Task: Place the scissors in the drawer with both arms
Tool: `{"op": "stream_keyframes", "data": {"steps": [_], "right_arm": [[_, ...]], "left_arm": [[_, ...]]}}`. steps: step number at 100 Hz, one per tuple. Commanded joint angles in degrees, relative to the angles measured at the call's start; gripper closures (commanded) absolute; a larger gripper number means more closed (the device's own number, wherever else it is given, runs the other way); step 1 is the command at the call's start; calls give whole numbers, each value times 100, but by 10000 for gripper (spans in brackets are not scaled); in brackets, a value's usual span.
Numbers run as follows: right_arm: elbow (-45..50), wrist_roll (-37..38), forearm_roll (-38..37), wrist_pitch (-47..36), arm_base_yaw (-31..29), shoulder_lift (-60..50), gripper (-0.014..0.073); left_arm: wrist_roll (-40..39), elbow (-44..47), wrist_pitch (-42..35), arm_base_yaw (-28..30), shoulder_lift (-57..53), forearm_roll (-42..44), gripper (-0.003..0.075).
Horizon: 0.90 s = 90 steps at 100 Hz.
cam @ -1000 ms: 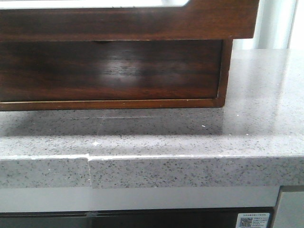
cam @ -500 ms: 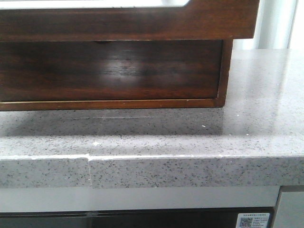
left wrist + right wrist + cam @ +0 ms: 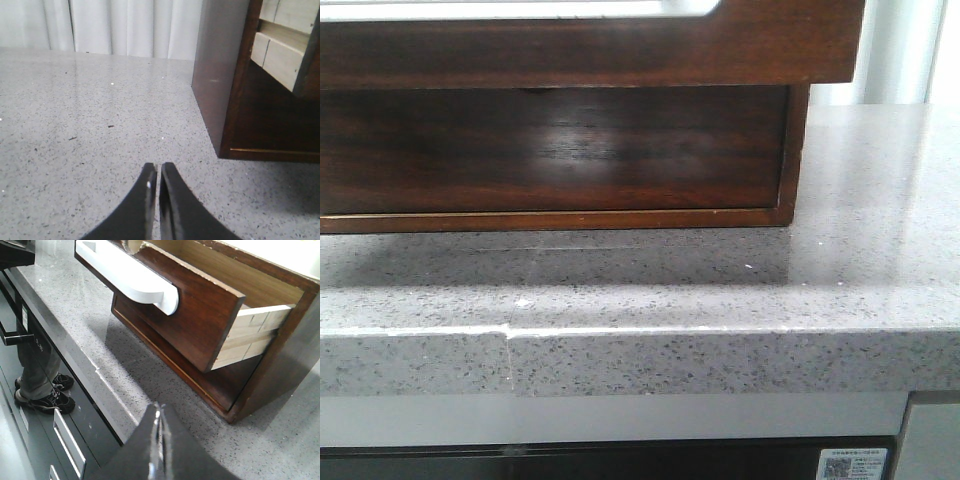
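The drawer (image 3: 570, 50) is pulled out of its wooden box frame (image 3: 790, 150). In the right wrist view I see its dark brown front (image 3: 200, 305) and pale wooden inside. Its pale side also shows in the left wrist view (image 3: 282, 55). No scissors show in any view. My left gripper (image 3: 158, 170) is shut and empty over the speckled counter, beside the box's left end. My right gripper (image 3: 158, 407) is shut over the counter's front edge, in front of the box's right corner. Neither gripper shows in the front view.
A white rounded handle is fixed to the drawer's front. The grey speckled counter (image 3: 720, 290) runs in front of the box. Below it are dark cabinet fronts with bar handles (image 3: 65, 440). A person's legs and shoes (image 3: 40, 390) stand there.
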Motion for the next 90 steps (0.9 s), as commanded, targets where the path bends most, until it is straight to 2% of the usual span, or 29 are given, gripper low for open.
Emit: {"op": "stream_keyframes", "data": {"steps": [1, 22, 90], "right_arm": [[-135, 0, 7, -496, 5, 41, 635], [-135, 0, 7, -496, 5, 41, 635], [-135, 0, 7, -496, 5, 41, 635]], "left_arm": [[-45, 117, -169, 27, -172, -66, 742], [-45, 117, 605, 36, -172, -66, 742], [-45, 117, 604, 25, -161, -76, 742]]}}
